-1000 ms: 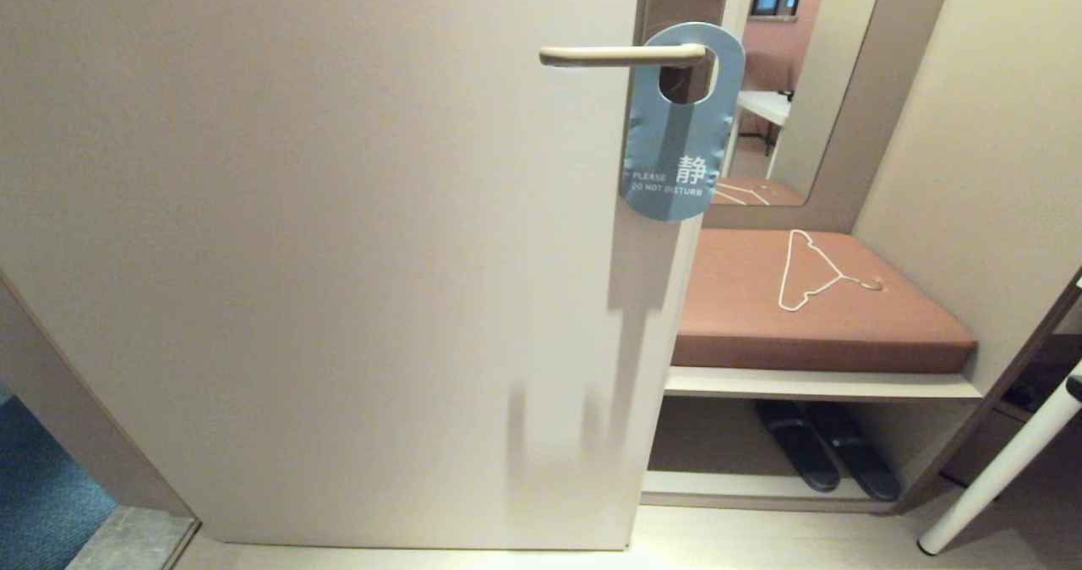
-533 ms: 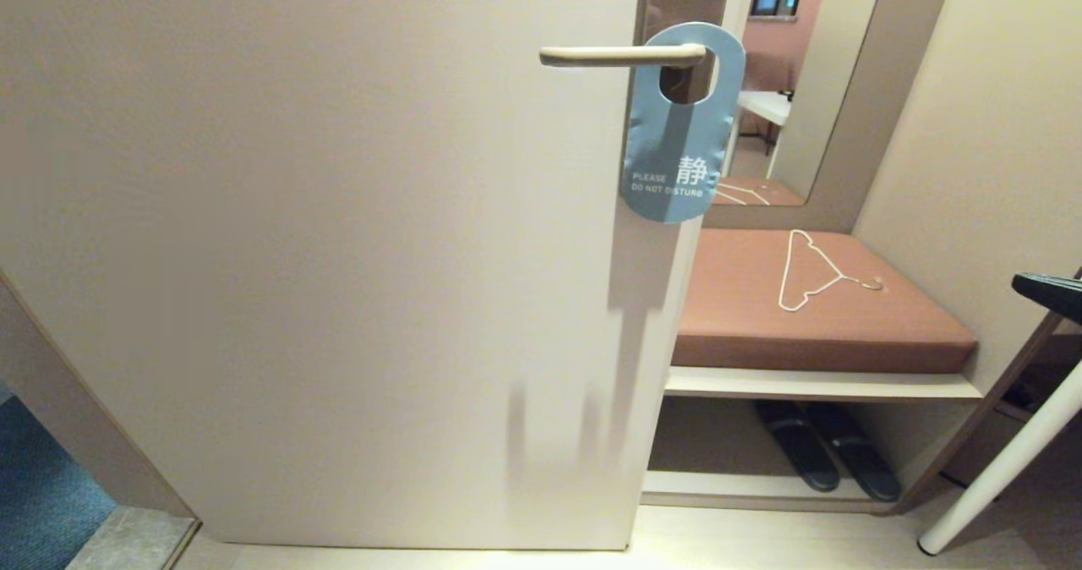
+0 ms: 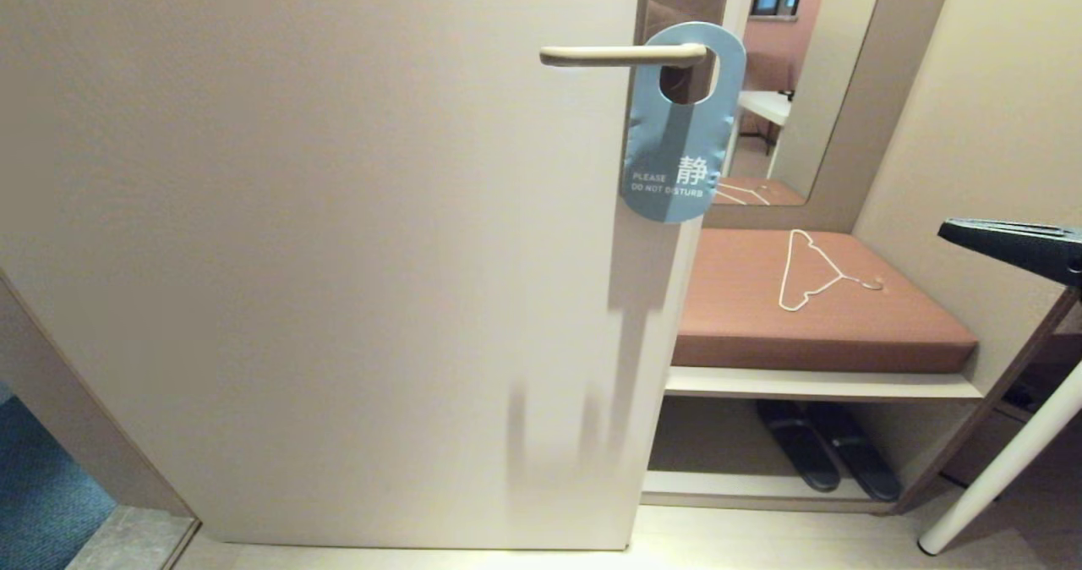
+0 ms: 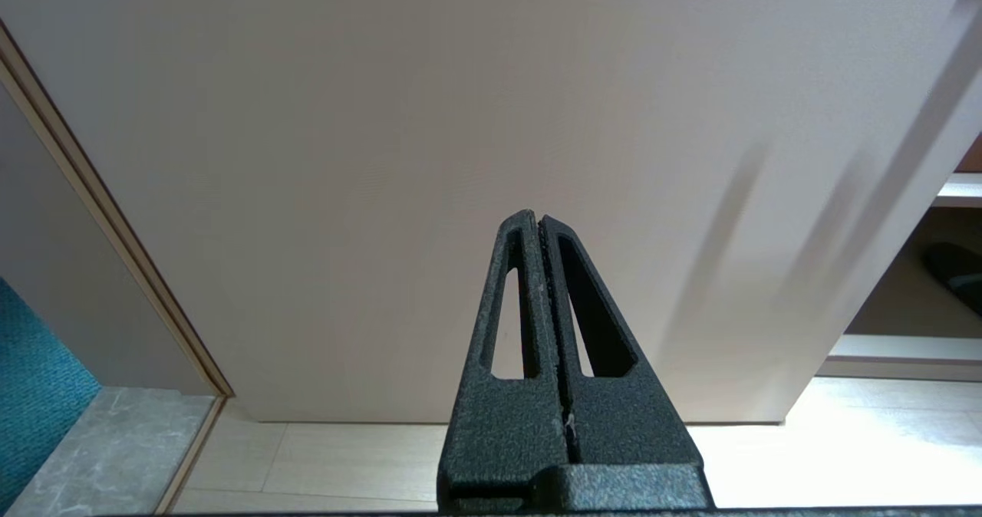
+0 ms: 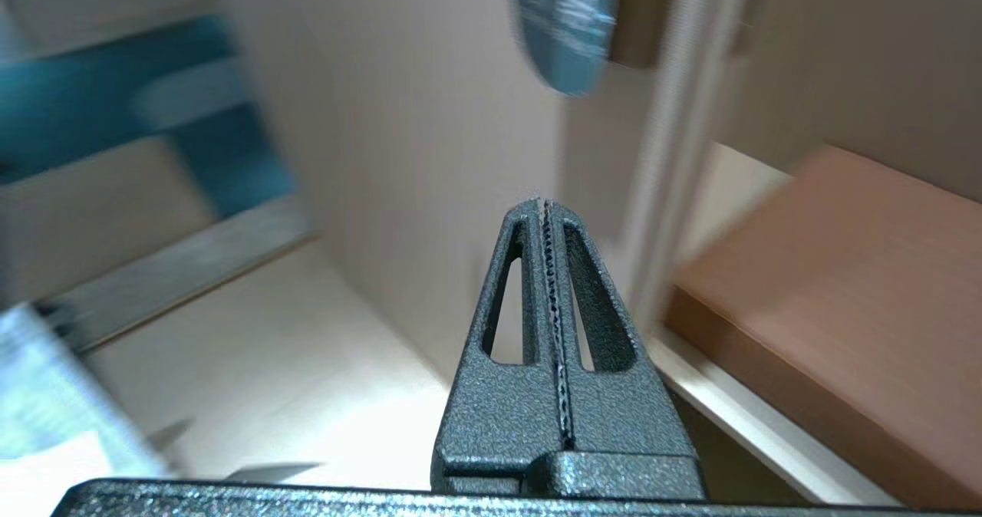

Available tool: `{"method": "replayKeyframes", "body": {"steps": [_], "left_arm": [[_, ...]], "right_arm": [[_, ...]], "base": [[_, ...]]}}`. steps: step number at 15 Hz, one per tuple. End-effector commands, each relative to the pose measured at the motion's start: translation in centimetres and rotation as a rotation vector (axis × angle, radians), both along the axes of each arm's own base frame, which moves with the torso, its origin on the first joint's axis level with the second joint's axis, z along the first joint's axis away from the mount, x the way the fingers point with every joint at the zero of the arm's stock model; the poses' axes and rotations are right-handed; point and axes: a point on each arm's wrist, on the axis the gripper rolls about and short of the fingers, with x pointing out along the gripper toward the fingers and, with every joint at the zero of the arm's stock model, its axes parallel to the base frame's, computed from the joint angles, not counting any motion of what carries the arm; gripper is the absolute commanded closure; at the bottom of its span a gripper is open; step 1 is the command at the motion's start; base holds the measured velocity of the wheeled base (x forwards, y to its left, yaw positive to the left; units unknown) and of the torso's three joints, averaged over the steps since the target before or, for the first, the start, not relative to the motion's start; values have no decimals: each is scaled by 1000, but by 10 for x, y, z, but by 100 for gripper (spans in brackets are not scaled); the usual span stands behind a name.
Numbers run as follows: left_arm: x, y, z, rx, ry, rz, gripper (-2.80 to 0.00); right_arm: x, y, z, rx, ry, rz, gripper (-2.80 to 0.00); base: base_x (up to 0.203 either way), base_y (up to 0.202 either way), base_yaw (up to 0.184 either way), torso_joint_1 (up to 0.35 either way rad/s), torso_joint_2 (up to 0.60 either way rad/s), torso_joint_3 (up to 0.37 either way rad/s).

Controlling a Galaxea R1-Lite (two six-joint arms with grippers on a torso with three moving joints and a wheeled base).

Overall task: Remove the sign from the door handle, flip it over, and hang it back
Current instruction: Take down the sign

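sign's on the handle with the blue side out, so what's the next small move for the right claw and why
Probably open the right claw and bring it up toward the lower edge of the sign. The sign hangs untouched on the door handle, blue "do not disturb" face out. The right claw is shut with nothing in it, well off to the right of the sign and lower. The left claw sits shut, low before the door.

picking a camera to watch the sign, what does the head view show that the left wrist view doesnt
Only the head view shows the sign hanging blue face out on the door handle, the wire hanger on the brown cushion, and the right gripper coming in from the right. Only the left wrist view shows the left gripper, fingers shut, low by the floor. Both show the door and a dark slipper.
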Motion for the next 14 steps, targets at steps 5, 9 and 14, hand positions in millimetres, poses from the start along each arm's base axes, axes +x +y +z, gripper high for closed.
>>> {"method": "replayKeyframes", "body": {"steps": [5, 9, 14], "left_arm": [[0, 0, 0, -1, 1, 1, 0], [0, 0, 0, -1, 1, 0, 0], [0, 0, 0, -1, 1, 0, 0]], "right_arm": [[67, -28, 8, 34, 16, 168, 0], [90, -25, 7, 8, -39, 300, 0], [110, -6, 4, -18, -76, 380, 0]], "base": [[0, 0, 0, 0, 0, 0], [0, 0, 0, 0, 0, 0], [0, 0, 0, 0, 0, 0]]}}
